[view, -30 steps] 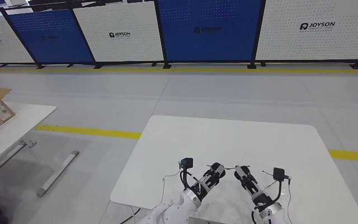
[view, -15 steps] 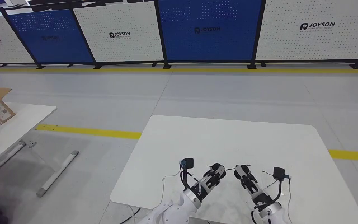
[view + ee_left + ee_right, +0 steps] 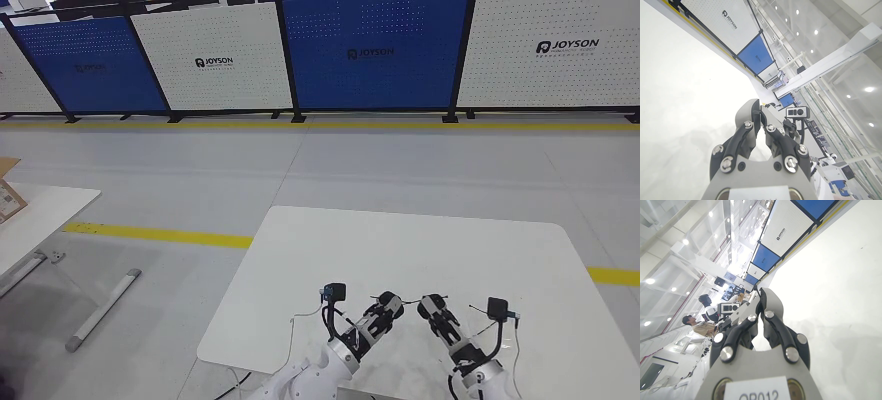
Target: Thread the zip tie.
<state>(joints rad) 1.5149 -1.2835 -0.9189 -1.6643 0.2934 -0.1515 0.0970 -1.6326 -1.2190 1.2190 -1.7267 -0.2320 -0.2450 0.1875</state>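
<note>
Probably lining up for threading: clamped tight on thin black zip tie [image 3: 755, 288] with right gripper [image 3: 759, 291], strip poking past its tips, left gripper [image 3: 759, 111] pinched closed just beside it over white table [image 3: 420, 240] near edge, contents unclear.

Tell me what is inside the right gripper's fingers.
A thin black strip, apparently the zip tie, pokes out at the tips of the right gripper, which is shut; its clamped stretch is hidden.
</note>
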